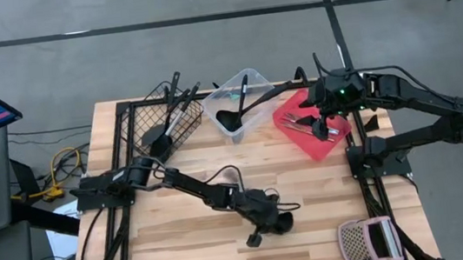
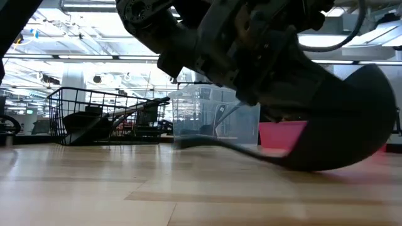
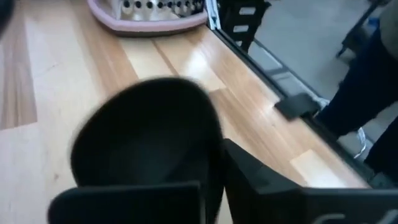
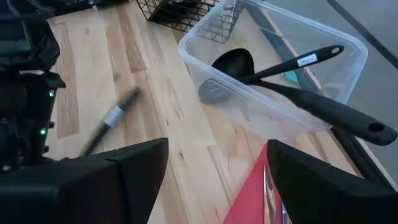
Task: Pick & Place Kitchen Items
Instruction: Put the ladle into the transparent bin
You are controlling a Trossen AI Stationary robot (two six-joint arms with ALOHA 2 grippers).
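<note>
My left gripper (image 1: 272, 220) is at the table's near middle, shut on a black ladle (image 1: 284, 223). The ladle's big round bowl (image 2: 342, 129) is low over the wood and its thin handle (image 2: 207, 143) runs toward the table's left. My right gripper (image 1: 329, 123) is open and empty above the red tray (image 1: 298, 135), which holds thin silver pieces (image 1: 301, 124). More black utensils stand in the wire basket (image 1: 165, 124). A black ladle and a spatula (image 4: 236, 68) lie in the clear tub (image 1: 241, 102). My left gripper holds the black ladle close behind its bowl (image 3: 186, 168), between the two fingers (image 3: 124, 202). It comes from above, slanting. The gripper body hides the place of contact. The bowl's underside (image 2: 326, 164) is at the tabletop; I cannot tell whether it touches.
A pinkish-white perforated boxy item (image 1: 367, 241) lies at the table's near right corner. The basket, tub and tray line the far side. Bare wood (image 1: 183, 240) lies between them and the near edge. A person's legs (image 3: 367, 106) stand beyond the table edge.
</note>
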